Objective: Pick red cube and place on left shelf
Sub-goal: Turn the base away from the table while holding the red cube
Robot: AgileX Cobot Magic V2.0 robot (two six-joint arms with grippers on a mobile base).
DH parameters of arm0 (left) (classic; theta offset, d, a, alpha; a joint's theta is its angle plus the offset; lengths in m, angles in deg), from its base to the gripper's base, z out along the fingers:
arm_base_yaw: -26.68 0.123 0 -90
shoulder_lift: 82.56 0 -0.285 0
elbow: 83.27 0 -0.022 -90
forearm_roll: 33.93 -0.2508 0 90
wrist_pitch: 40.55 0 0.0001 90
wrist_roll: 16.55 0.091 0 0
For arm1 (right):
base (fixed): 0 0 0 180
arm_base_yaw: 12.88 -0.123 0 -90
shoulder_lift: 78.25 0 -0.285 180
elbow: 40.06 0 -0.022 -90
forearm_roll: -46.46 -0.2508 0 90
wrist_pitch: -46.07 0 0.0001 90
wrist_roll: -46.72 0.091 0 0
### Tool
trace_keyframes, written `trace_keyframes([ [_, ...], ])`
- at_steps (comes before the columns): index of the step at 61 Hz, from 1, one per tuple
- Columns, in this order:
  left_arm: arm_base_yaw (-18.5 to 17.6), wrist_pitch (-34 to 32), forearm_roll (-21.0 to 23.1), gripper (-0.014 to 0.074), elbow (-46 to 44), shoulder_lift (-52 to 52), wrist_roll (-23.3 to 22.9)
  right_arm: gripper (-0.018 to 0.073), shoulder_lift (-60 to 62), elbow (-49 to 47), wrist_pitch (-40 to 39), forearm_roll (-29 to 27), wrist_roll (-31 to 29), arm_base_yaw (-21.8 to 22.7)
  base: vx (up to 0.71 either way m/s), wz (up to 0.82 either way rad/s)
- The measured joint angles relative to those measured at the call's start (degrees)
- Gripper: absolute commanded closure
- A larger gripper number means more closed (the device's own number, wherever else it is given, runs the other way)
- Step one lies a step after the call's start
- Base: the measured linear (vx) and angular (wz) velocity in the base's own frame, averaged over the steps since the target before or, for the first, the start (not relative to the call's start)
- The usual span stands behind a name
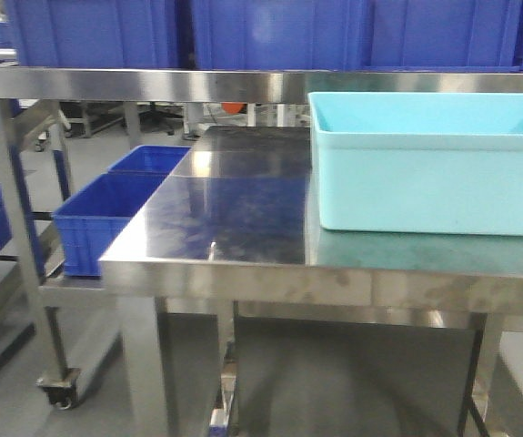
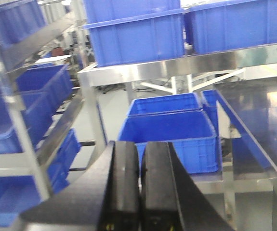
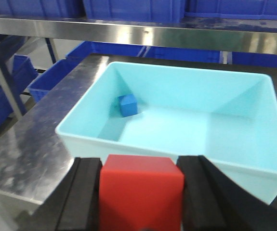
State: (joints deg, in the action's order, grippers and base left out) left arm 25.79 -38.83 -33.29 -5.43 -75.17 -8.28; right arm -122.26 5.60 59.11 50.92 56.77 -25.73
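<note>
One red cube [image 3: 140, 188] clamped in the right end effector [image 3: 141, 199], just outside the turquoise tub's [image 3: 83, 139] near wall — left end effector [image 2: 139, 185] pinched shut, empty. Any slack in that grip while swinging left — it drops.

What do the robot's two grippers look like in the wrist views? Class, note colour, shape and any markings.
The left gripper has two matte black fingers, slab-like with rounded tips, widening into a dark wedge-shaped base. Tiny yellowish specks sit near the bottom edge. The right gripper has similar black, blocky fingers with sloping outer shoulders. No cables or sleeves show.
</note>
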Motion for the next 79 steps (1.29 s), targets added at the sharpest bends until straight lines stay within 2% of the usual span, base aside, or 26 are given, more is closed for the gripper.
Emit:
trace_keyframes([
  [57, 0.0, 0.0, 0.0, 0.0491, 0.0, 0.0, 0.0, 0.0501, 0.0, 0.0, 0.0, 0.0, 0.0, 0.0, -0.19, 0.28],
  [79, 0.0, 0.0, 0.0, 0.0491, 0.0, 0.0, 0.0, 0.0501, 0.0, 0.0, 0.0, 0.0, 0.0, 0.0, -0.13, 0.48],
])
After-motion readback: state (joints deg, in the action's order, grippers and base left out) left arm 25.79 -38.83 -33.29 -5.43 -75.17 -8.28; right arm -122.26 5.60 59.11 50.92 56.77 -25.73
